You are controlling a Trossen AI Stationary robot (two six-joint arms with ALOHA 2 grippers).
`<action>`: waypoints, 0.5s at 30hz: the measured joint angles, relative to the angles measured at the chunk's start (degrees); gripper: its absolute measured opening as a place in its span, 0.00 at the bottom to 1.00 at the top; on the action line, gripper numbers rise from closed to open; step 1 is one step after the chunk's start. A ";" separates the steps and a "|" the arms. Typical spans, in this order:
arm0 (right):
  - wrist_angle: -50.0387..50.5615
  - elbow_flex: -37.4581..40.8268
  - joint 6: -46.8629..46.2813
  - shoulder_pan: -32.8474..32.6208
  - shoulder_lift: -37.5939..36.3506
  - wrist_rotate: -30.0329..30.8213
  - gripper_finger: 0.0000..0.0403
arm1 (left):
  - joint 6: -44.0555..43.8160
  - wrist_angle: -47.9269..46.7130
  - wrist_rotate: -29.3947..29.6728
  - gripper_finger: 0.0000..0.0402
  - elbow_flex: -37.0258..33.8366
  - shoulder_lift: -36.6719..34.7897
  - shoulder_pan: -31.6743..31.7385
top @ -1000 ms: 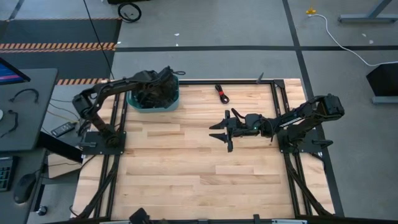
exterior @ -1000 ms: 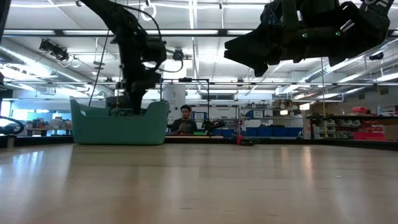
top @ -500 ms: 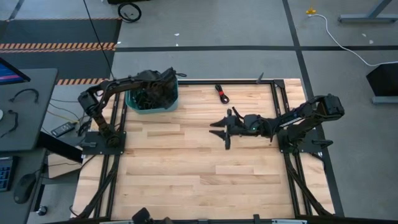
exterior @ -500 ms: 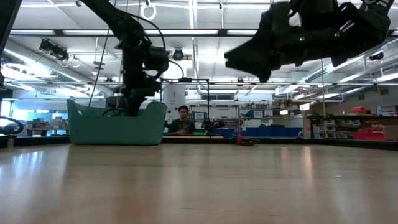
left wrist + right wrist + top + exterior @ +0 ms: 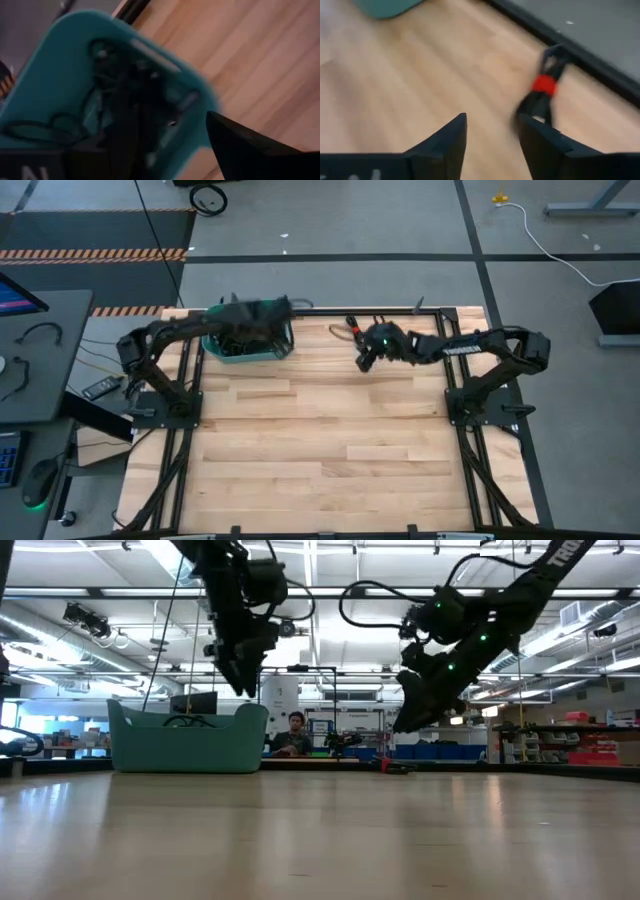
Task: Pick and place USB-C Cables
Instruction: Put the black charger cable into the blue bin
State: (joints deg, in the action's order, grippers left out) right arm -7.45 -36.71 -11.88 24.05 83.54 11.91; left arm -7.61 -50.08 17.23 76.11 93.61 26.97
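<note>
At the table's far edge, the right gripper (image 5: 490, 145), fingers parted and empty, is hanging over the last loose cable (image 5: 544, 95), while the open left gripper (image 5: 232, 315) is hovering above the teal bin (image 5: 282, 352) holding the others.

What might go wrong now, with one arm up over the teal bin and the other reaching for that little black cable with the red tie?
The cable lies right at the table's far edge, so a clumsy touch from the right gripper, whose open fingers are not yet around it, could push it off. It is also thin and flat on the wood, so the fingers might close on nothing. The left gripper hangs just above the teal bin; a careless swing could knock the bin.
</note>
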 joint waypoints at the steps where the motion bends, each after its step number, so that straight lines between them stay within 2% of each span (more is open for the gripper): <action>1: 0.40 -0.60 0.46 1.46 0.26 0.02 0.46 | -1.02 2.99 1.01 0.60 -2.16 -0.96 -1.94; 6: 0.56 -2.20 0.40 8.17 3.65 -3.68 0.57 | -7.05 22.80 1.77 0.59 -15.00 -5.22 -11.94; 10: -2.26 -3.93 0.07 10.52 9.76 -3.26 0.65 | -12.38 39.79 5.08 0.57 -23.90 -5.81 -20.76; 15: -1.43 -8.00 0.62 10.54 17.29 -2.99 0.66 | -15.32 55.98 12.46 0.53 -30.52 -5.87 -29.56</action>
State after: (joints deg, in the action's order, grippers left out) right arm -8.89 -44.70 -11.26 34.59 100.83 8.92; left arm -22.94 5.90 29.68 45.59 87.74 -2.58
